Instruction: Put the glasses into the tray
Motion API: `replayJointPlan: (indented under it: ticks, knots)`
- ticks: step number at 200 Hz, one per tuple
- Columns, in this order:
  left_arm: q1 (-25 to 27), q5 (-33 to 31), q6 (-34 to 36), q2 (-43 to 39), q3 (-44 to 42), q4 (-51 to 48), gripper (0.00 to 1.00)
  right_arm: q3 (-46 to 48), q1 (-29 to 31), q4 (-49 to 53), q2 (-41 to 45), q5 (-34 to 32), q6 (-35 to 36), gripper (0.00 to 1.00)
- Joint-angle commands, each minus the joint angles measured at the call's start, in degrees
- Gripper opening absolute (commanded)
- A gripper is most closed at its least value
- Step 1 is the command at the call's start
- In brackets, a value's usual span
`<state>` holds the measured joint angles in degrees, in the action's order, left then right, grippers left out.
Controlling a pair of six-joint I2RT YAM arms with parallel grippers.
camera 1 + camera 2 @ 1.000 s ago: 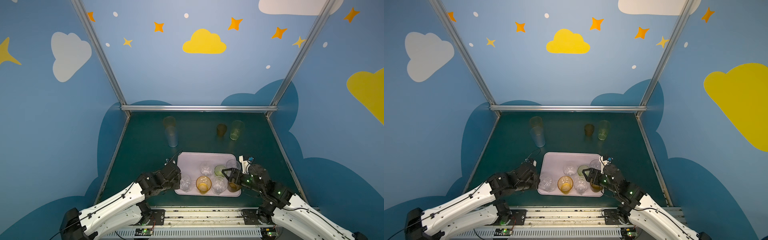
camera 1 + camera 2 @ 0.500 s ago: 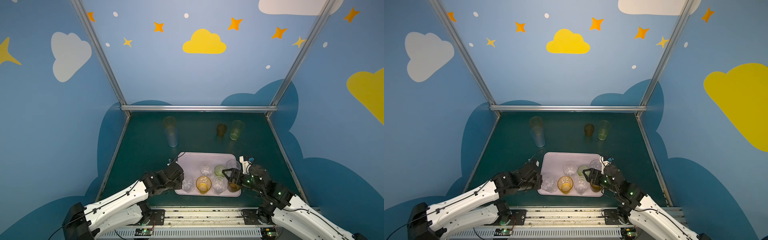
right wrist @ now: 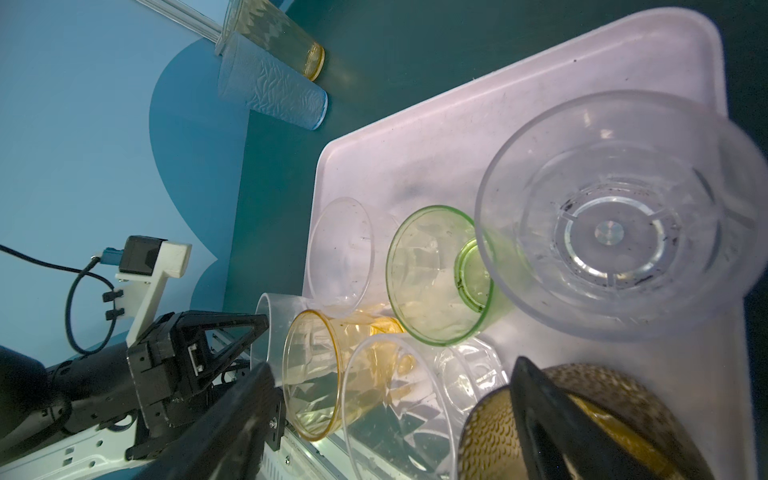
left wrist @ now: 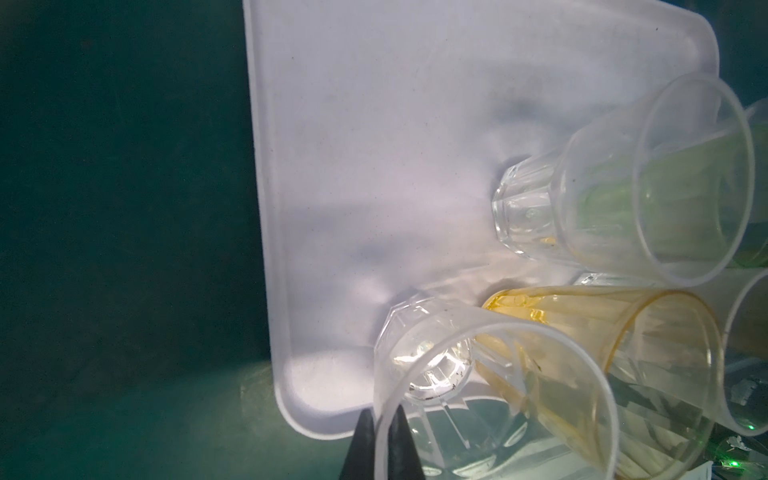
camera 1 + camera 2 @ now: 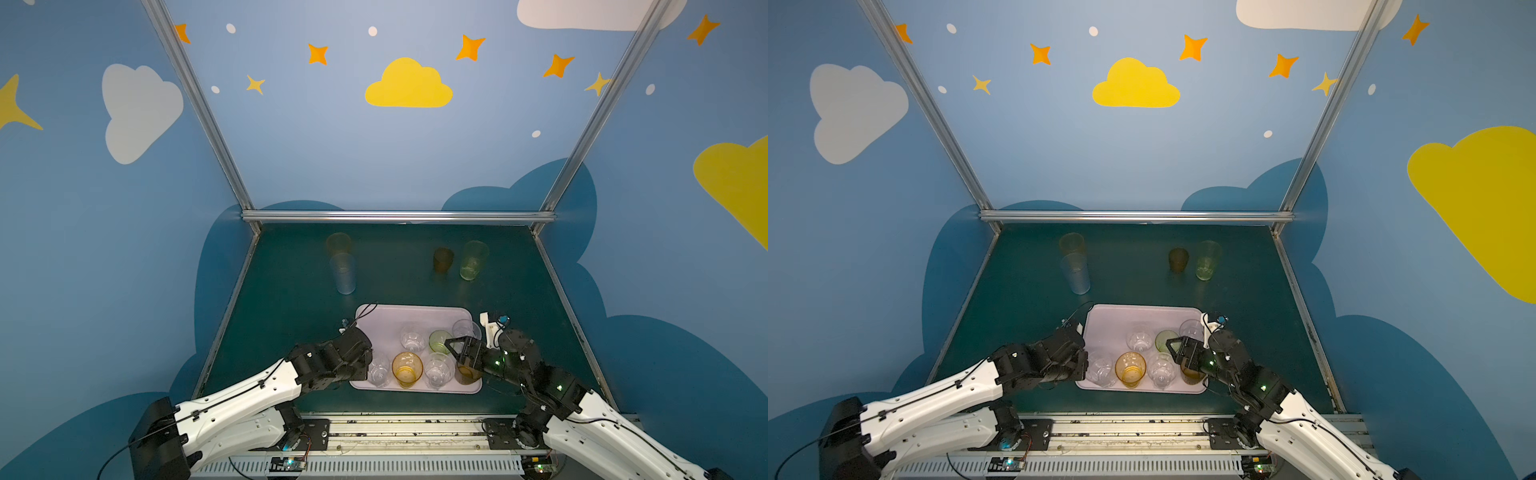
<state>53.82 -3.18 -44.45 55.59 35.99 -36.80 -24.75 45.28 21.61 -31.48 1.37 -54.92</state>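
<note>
Nearest me, the left hand (image 4: 380, 444) is pinched together on the rim of a clear faceted glass (image 4: 432, 374), one finger inside the wall and one outside. That is a sensible hold for a thin cup too wide to span. The glass stands upright in the near left corner of the tray (image 5: 395, 320), its base seemingly down on the floor. I'd judge letting go is the step in hand, but I cannot tell whether the pinch is slackening.

Along the same near rim stand an amber glass (image 5: 407, 369), a second clear glass (image 5: 437, 370) and a dotted brown glass (image 5: 467, 376). They are packed close, probably to keep room behind. The right hand (image 5: 455, 353) hovers just over the brown one, fingers wide apart, gripping nothing.

Behind them stand a third clear glass (image 5: 412, 338), a short green glass (image 5: 439, 340) and a fourth clear glass (image 5: 467, 330). The tray's far strip is bare.

Farthest off, on the dark tabletop (image 5: 395, 270) and well apart from the tray, four are yet to go in. On the left is a tall blue glass (image 5: 344, 274) with a tall orange glass (image 5: 338, 245) just behind it. On the right are a small brown glass (image 5: 443, 259) and a tall green glass (image 5: 473, 259), side by side. The tall ones look tippy.
</note>
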Motion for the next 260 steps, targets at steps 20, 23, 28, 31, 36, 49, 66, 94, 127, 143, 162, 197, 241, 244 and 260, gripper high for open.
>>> replayJointPlan:
  ticks: [20,23,28,31,36,49,66,94,127,143,162,197,241,244,260]
  knots:
    - [0.31,-0.07,-0.38,0.68,-0.13,0.93,0.15,0.83,-0.37,-0.45,0.71,0.31,-0.09,0.88]
    - [0.28,-0.07,-0.41,0.62,-0.13,0.94,0.16,0.84,-0.38,-0.43,0.77,0.31,-0.1,0.88]
    - [0.28,-0.07,-0.46,0.61,-0.17,0.94,0.19,0.85,-0.44,-0.42,0.81,0.39,-0.1,0.88]
    - [0.31,-0.07,-0.49,0.64,-0.13,0.94,0.21,0.84,-0.45,-0.42,0.81,0.48,-0.1,0.88]
    - [0.41,-0.16,-0.53,0.47,-0.13,0.85,0.29,0.93,-0.45,-0.47,0.88,0.48,-0.15,0.88]
    - [0.36,-0.32,-0.57,0.1,-0.13,0.77,0.34,0.98,-0.45,-0.36,0.9,0.57,-0.19,0.88]
    - [0.32,-0.92,-0.59,-0.58,-0.13,0.41,0.45,0.92,-0.59,-0.4,0.92,0.72,-0.29,0.88]
    - [0.32,-1.69,-0.37,-2.25,-0.13,0.06,0.57,0.93,-0.67,-0.27,0.9,0.94,-0.4,0.88]
    - [0.26,-2.52,0.01,-3.82,-0.22,0.32,0.93,0.85,-0.64,-0.42,0.81,1.11,-0.46,0.88]
    - [0.31,-3.05,0.31,-3.94,-0.28,0.41,1.0,0.62,-0.74,-0.3,0.64,1.18,-0.44,0.88]
    - [0.4,-3.15,0.55,-3.73,-0.04,0.48,1.0,0.5,-0.76,-0.25,0.55,1.18,-0.43,0.88]
    - [0.25,-3.74,0.87,-3.49,-0.04,0.5,1.0,0.05,-0.8,-0.35,-0.24,1.3,-0.2,0.88]
    - [0.25,-4.7,1.3,-3.95,0.05,0.58,1.0,-0.92,-1.01,-0.53,-1.83,1.71,0.09,0.88]
    - [0.23,-4.8,1.37,-3.98,0.05,0.51,1.0,-1.07,-1.02,-0.61,-1.98,1.71,0.07,0.88]
    - [0.24,-5.3,1.56,-4.33,0.05,0.5,1.0,-1.48,-1.03,-0.6,-2.69,1.89,0.16,0.88]
